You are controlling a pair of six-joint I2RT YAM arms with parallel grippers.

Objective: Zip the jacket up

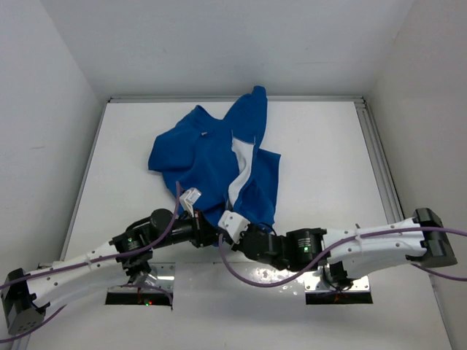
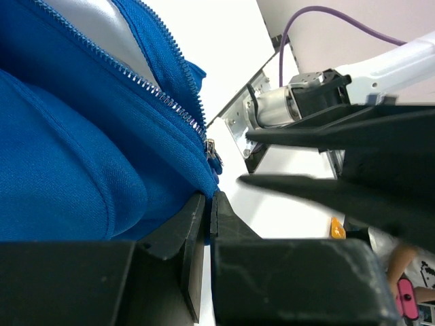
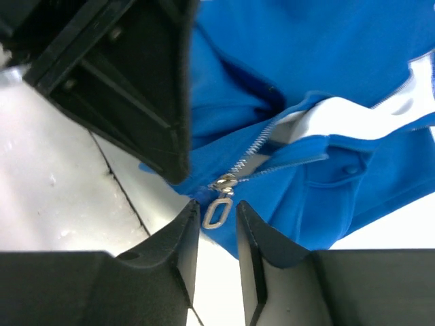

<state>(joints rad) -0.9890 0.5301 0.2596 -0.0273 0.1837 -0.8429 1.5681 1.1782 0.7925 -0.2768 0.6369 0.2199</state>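
Note:
The royal-blue jacket (image 1: 211,157) lies spread on the white table, its front open higher up and showing pale lining. My left gripper (image 1: 213,235) is at the jacket's near hem. In the left wrist view it (image 2: 209,198) is shut on the blue hem fabric just below the zipper slider (image 2: 212,153). My right gripper (image 1: 232,222) sits right beside it. In the right wrist view its jaws (image 3: 217,207) stand open on either side of the silver zipper pull (image 3: 217,213), with a gap on both sides. The zipper teeth (image 3: 255,149) part just above the slider.
An aluminium rail (image 1: 379,168) runs along the table's right edge, and white walls close in the back and sides. Two metal mount plates (image 1: 142,293) lie at the near edge under the arms. The two grippers are almost touching.

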